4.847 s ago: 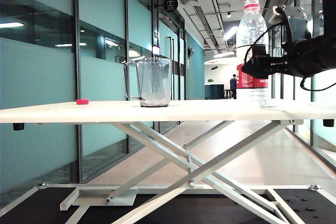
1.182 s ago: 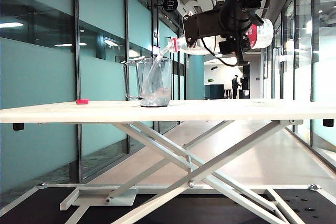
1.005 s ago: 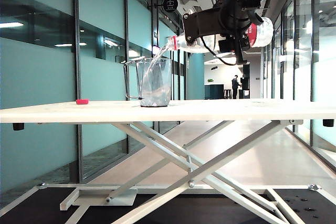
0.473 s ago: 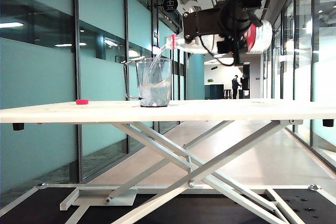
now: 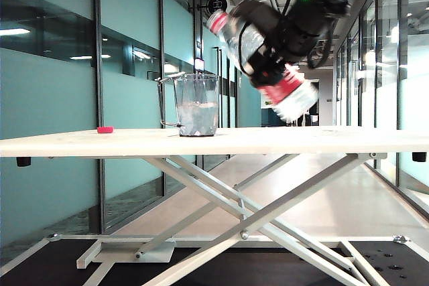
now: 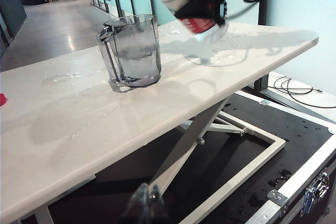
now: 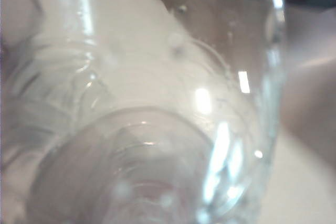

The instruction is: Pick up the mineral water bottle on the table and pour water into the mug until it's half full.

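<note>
bottle [image 5: 261, 58] tipped back, neck up | right gripper [image 5: 271, 45] jaws clamp it | left gripper unseen

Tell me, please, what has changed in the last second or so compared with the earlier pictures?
The right gripper, still clamped on the mineral water bottle, has tipped it back: its neck now points up and away from the mug, and the stream has stopped. The water in the mug has risen to about half. The mug, red cap and table stayed put.
</note>
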### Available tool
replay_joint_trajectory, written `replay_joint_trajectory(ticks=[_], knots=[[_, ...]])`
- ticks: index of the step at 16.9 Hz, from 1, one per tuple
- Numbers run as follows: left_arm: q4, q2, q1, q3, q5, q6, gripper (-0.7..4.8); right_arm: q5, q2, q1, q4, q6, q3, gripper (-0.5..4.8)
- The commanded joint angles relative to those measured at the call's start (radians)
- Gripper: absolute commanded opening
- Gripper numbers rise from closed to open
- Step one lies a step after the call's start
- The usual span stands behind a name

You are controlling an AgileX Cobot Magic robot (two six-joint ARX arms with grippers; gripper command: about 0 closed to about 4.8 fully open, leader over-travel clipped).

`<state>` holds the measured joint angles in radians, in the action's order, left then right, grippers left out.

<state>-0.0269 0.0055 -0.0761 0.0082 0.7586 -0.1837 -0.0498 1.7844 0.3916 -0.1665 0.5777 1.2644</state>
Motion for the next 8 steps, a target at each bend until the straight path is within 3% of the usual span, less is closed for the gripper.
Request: replay_joint_trajectory(ticks=[1, 4, 6, 7, 8], knots=[[0.005, 0.002, 0.000, 0.002, 0.002, 0.000, -0.05, 0.212, -0.011, -0.063, -0.216, -0.286, -0.054, 2.11], [0.005, 0.001, 0.000, 0.002, 0.002, -0.001, -0.05, 0.335, 0.016, -0.130, -0.532, -0.431, -0.173, 2.11], [0.006, 0.002, 0.000, 0.002, 0.001, -0.007, -0.05, 0.369, 0.054, -0.154, -0.635, -0.487, -0.207, 2.12], [0.005, 0.002, 0.000, 0.002, 0.002, -0.014, -0.05, 0.379, 0.078, -0.161, -0.678, -0.526, -0.220, 2.39], [0.005, 0.002, 0.000, 0.002, 0.002, -0.016, -0.05, 0.397, 0.099, -0.167, -0.699, -0.549, -0.225, 2.97]])
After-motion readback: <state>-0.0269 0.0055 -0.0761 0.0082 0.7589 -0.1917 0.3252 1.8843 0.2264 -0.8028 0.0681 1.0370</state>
